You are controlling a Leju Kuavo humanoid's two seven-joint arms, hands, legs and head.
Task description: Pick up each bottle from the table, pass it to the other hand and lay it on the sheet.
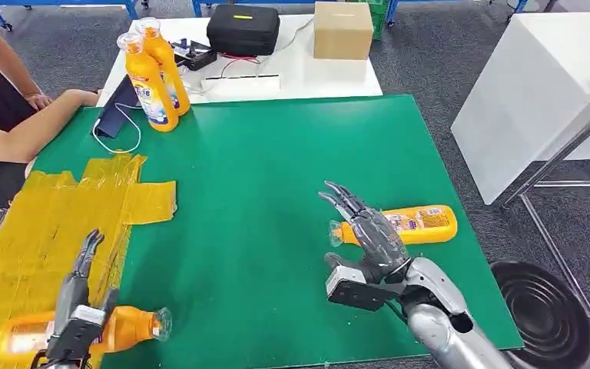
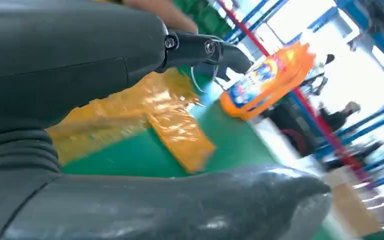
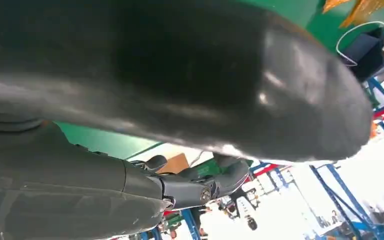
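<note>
Left hand (image 1: pixel 77 319) rests over a bottle (image 1: pixel 127 327).

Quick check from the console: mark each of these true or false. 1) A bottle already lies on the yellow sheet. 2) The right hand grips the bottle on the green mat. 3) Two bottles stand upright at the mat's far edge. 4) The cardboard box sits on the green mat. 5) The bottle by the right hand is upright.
1) True: a bottle lies on the yellow sheet by the left hand.
2) False: the right hand is spread open over the lying bottle.
3) True: two upright bottles.
4) False: the cardboard box sits on the white table.
5) False: it lies on its side.
</note>
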